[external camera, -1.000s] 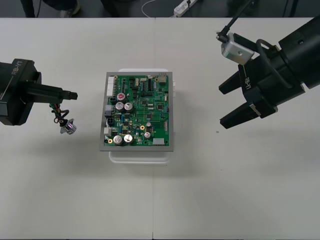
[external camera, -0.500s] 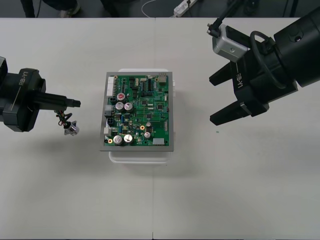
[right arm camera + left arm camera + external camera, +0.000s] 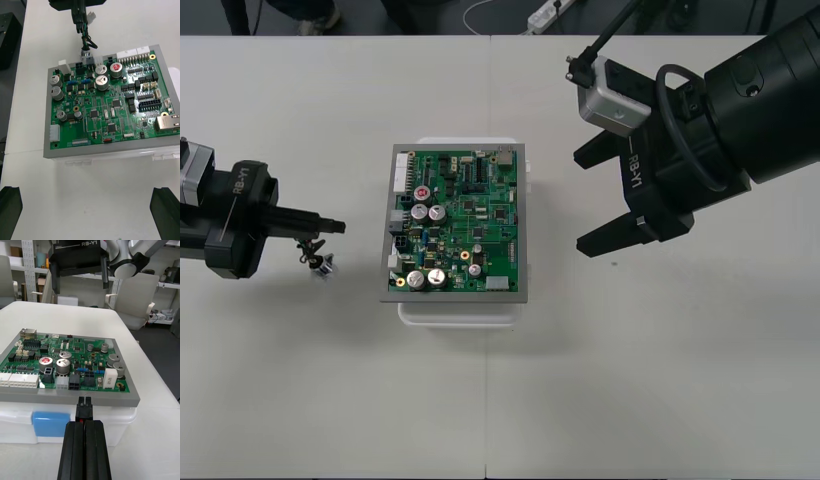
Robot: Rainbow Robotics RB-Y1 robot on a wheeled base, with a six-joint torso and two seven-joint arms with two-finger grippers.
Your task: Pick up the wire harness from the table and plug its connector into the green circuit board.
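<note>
The green circuit board (image 3: 458,222) lies on its white base (image 3: 460,310) in the middle of the table. Left of it my left gripper (image 3: 338,226) is shut on the wire harness. The wires and the round metal socket (image 3: 323,264) hang under the fingertips. In the left wrist view the small black plug (image 3: 84,408) sticks out between the shut fingers (image 3: 75,450), just short of the board's (image 3: 71,363) near edge and level with its black connectors. Right of the board my right gripper (image 3: 585,202) stands open and holds nothing. In the right wrist view the harness (image 3: 84,41) hangs beyond the board (image 3: 108,108).
Beyond the table's far edge, a power strip and cables (image 3: 545,12) lie on the dark floor. Bare tabletop (image 3: 500,400) stretches in front of the board and on both sides.
My left gripper has moved down with the harness, which now hangs closer under the fingers. My right gripper has moved left toward the board's right side, still open.
</note>
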